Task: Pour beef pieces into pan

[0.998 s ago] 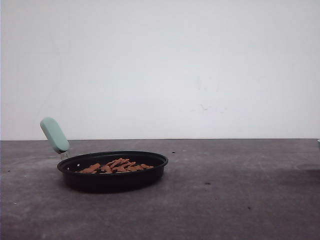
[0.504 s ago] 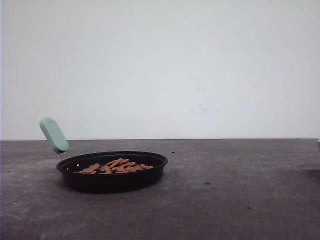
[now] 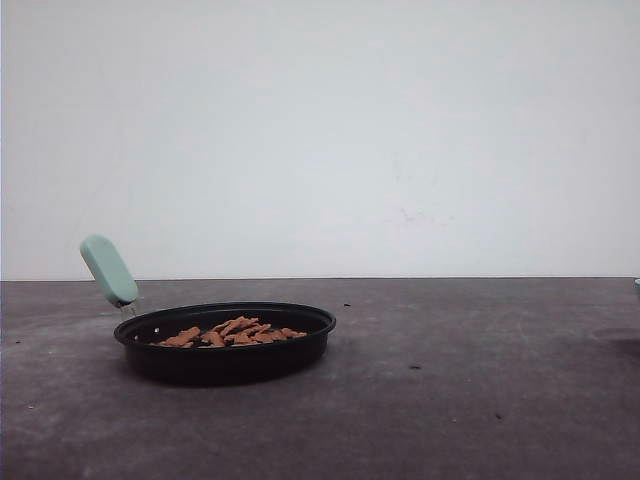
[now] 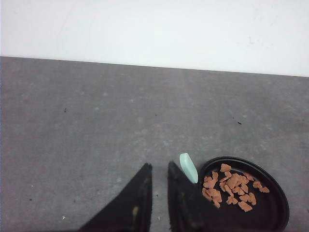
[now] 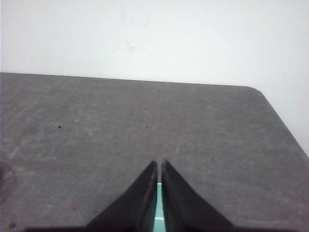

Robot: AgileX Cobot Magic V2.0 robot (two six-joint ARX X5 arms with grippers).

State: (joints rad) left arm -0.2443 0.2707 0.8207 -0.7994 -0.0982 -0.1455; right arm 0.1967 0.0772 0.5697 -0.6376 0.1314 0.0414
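- The wide, shallow, round black pan (image 3: 225, 340) with a rolled rim sits on the dark grey table (image 3: 450, 400), at about 8 o'clock from the middle of the front view; its short, pale mint-green handle (image 3: 108, 270) rises toward 10 o'clock from the rim.
- The small, flat, reddish-brown beef pieces (image 3: 235, 332) lie heaped inside the pan, none on the table that I can see.
- Judged from that, the pour looks done; what remains is at most to retire the arms or set down whatever held the meat.
- The left end effector (image 4: 158, 173) hangs above the table just beside the pan's handle, its dark fingers (image 4: 140, 193) nearly together with a thin gap and nothing between them.
- The right end effector (image 5: 159, 166) is over bare table, its fingers almost touching at the tips; a sliver of pale teal (image 5: 159, 212) shows in the slit between them lower down, but I cannot tell what it is or whether it is gripped.
- A next move, if any, calls for little more than lifting clear without nudging the handle.
- Against the earlier front pictures, the pan, handle and beef lie as they did, apart from a barely perceptible wobble of the handle.
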